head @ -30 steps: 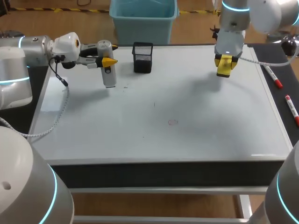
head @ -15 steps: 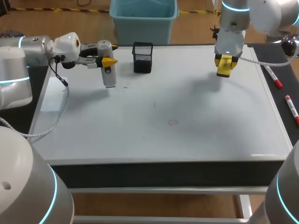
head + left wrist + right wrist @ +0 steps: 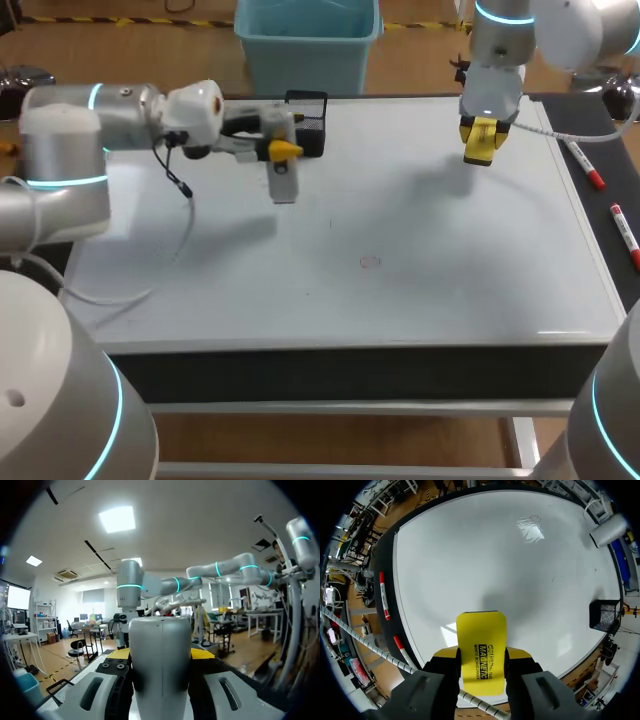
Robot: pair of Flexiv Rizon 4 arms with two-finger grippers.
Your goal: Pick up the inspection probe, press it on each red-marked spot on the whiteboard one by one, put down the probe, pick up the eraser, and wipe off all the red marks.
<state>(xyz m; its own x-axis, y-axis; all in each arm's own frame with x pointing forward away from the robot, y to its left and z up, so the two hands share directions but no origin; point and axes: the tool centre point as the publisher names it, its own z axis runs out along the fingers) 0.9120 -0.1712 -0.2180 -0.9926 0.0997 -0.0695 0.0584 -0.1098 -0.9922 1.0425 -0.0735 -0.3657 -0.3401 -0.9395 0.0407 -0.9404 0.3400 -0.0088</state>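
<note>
L gripper (image 3: 281, 151): closed on probe (image 3: 284, 184), one finger on each side of the grey barrel. Probe hangs tip-down over the far-left part of the whiteboard (image 3: 450, 260); can't tell whether the tip touches the surface. L wrist view: barrel fills the gap between the fingers, both touching it.

R gripper (image 3: 481, 140): clamped on yellow eraser (image 3: 481, 645), pads on both long edges. Eraser held above the far-right part of the board, not touching it.

Count:
- probe: 1
- eraser: 1
- red marks: 1 faint ring (image 3: 370, 262) near board centre, well apart from both tools; no other red marks made out.
- markers w/ red caps: 2 (image 3: 584, 166) (image 3: 624, 232), on the dark strip beside the board's right edge.
- black mesh basket: 1 (image 3: 314, 128), at the far edge, just behind the probe and L fingers, partly hidden by them.

Change vs. earlier frames: L arm and probe have shifted right along the far edge, from left of the basket to in front of it, nearer board centre. R arm, eraser, markers, basket: no change.
</note>
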